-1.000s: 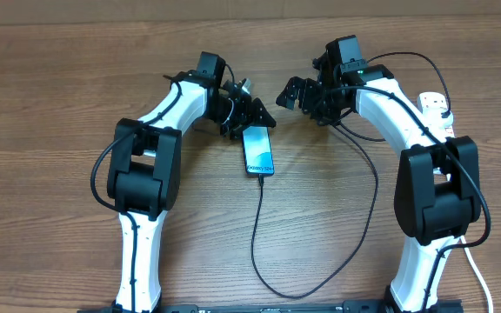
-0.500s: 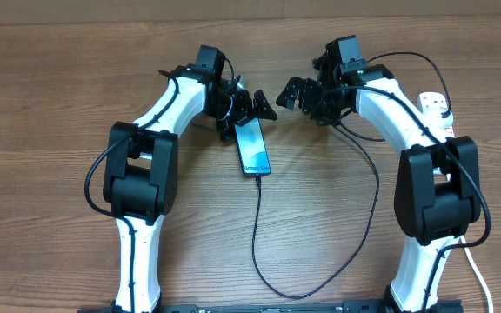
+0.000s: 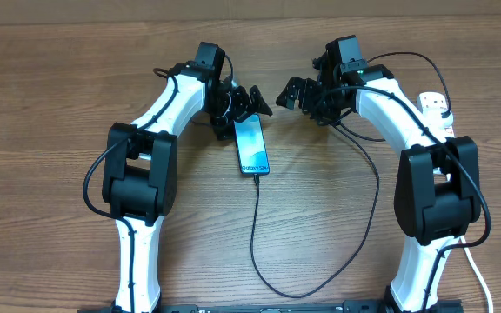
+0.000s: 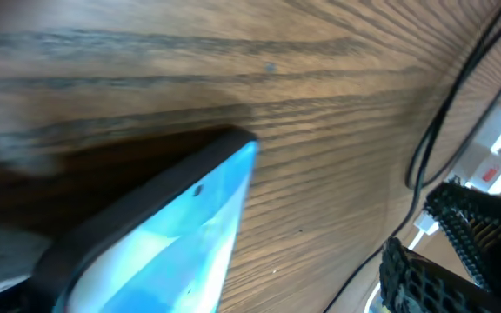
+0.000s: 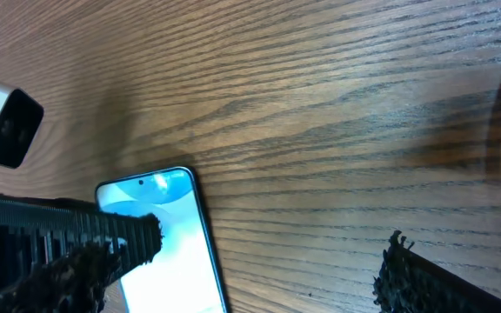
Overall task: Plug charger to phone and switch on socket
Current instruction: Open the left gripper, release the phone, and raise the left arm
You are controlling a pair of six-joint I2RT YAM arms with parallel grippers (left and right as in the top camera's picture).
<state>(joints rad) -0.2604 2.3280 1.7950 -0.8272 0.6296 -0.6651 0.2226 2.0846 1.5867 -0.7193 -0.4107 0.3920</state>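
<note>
Connector at risk
The left gripper sat at the far end of the slim, light-blue-screened smartphone, jaws open; the right gripper gaped empty beside it. Dragging the smartphone could unseat the thin black charger cable at its near end.

Glossy-screened phone, matt grained wooden table, smooth black charger cable

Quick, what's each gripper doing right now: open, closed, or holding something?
Left gripper: at the top end of the phone; jaws open.
Right gripper: jaws open, holding nothing.
</note>
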